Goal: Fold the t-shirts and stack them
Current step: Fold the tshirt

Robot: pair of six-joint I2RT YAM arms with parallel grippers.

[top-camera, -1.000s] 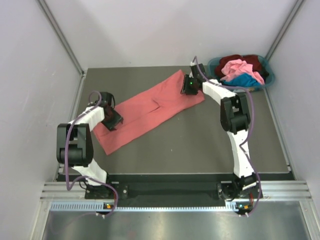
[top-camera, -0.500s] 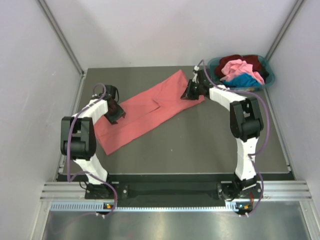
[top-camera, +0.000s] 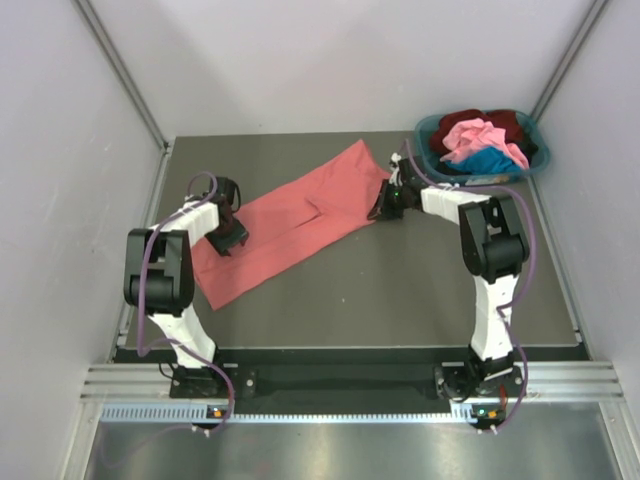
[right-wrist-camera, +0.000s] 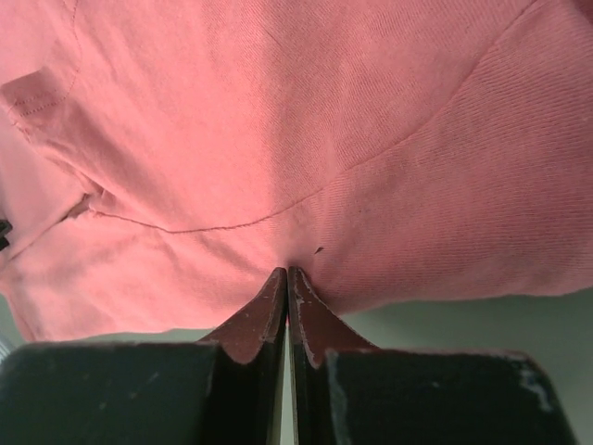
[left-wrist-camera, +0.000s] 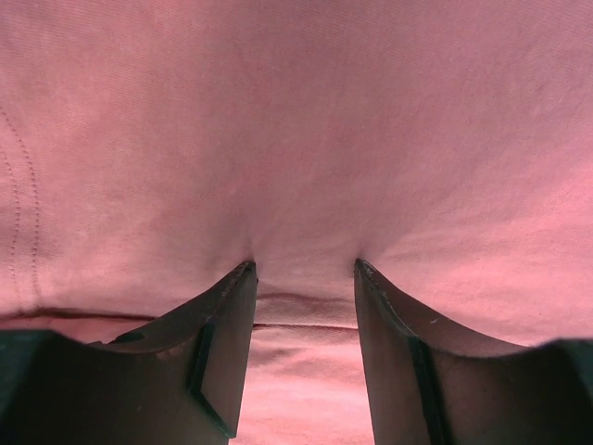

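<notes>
A large salmon-red t-shirt (top-camera: 300, 225), folded into a long strip, lies diagonally across the dark table. My left gripper (top-camera: 231, 239) is on its left end, open. In the left wrist view its fingertips (left-wrist-camera: 246, 271) press into the cloth (left-wrist-camera: 306, 139), and a ridge of fabric sits between them. My right gripper (top-camera: 383, 208) is at the shirt's right end, shut on the cloth edge. The right wrist view shows the jaws closed together with the fabric (right-wrist-camera: 278, 139) puckering at their tips. Pink (top-camera: 480, 135), dark maroon (top-camera: 510, 122) and blue (top-camera: 480, 160) t-shirts lie in the basket.
A teal plastic basket (top-camera: 428, 127) stands at the table's back right corner, close behind the right arm. Grey walls enclose the table on the left, back and right. Bare dark table (top-camera: 400, 290) lies in front of the shirt.
My right gripper has shut and slid toward the near edge of the shirt's right end. The left gripper shifted slightly on the left end and stayed open.
</notes>
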